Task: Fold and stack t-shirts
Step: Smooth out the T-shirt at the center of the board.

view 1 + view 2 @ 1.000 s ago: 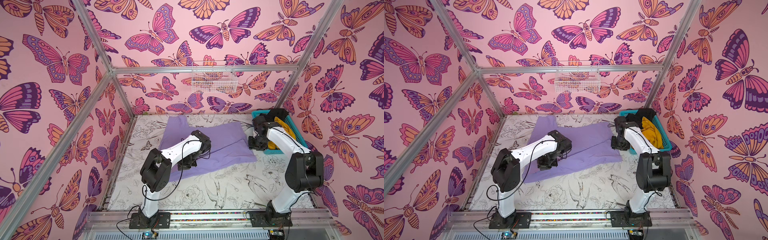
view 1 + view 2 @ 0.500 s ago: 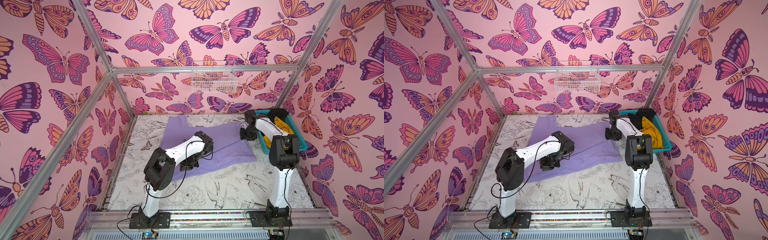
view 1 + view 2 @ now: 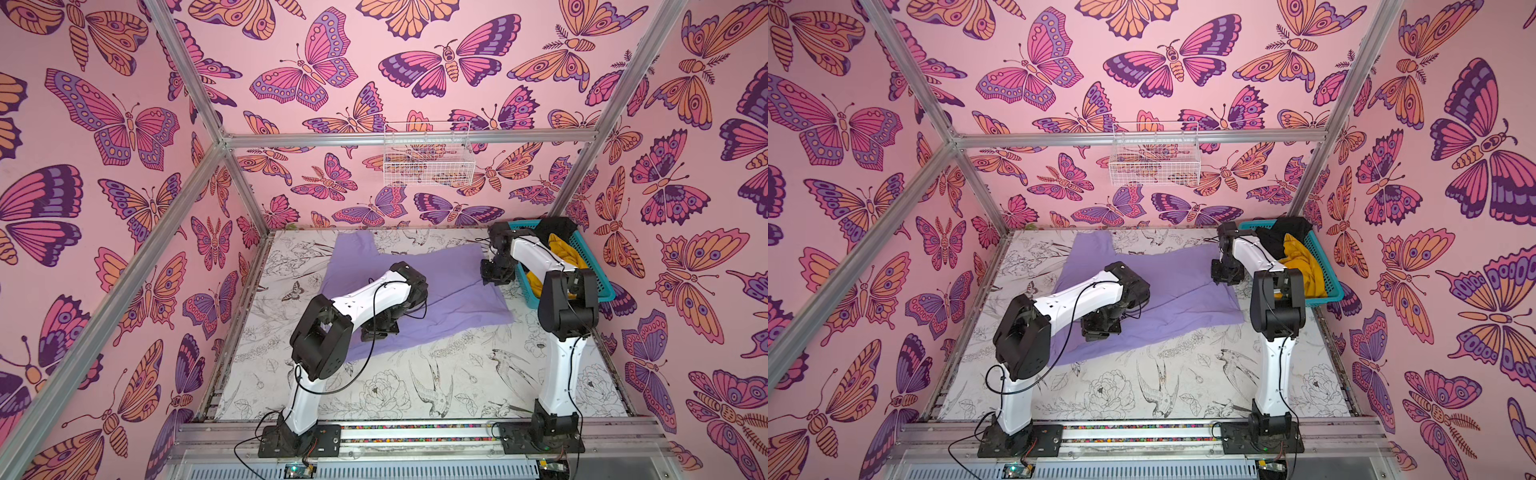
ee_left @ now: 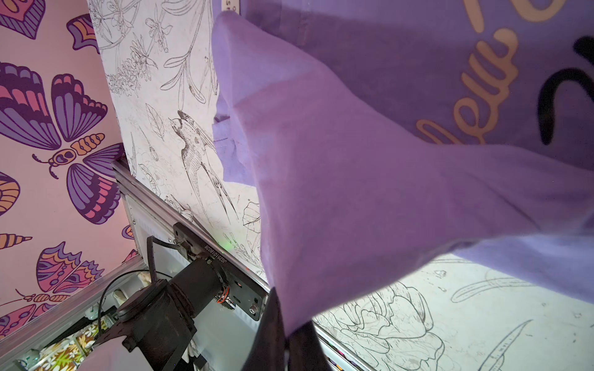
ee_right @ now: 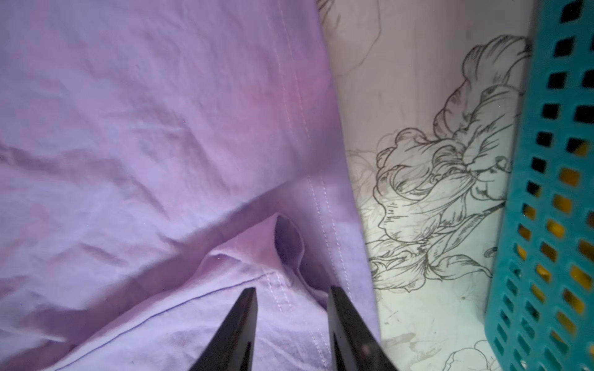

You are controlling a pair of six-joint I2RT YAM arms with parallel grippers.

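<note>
Fabric at the 7 o'clock edge of the purple shirt (image 3: 449, 286), spread on the table (image 3: 415, 386), is clamped by the left gripper (image 4: 284, 334). The right gripper (image 5: 293, 290) is held parted over the 3 o'clock hem, best seized through both layers.

Purple shirt (image 3: 457, 291): short-sleeved, lavender, spread mostly flat on counter (image 3: 415, 374), centre of both top views. It runs from left to right, w/ one sleeve pointing toward the back wall and soft creases across the middle. In left wrist view part of it rises in a tent, pinched in the left claw (image 4: 287, 324). The shaded fabric beyond shows gold script + black print, w/ a small white label at the frame's top edge. Right wrist view: double-stitched hem w/ a small puckered fold.

Yellow shirt (image 3: 1304, 266): mustard, crumpled in basket (image 3: 1329, 282), right of centre.

Black shirt (image 3: 1283, 230): bunched at basket's far end, touching the yellow one.
</note>
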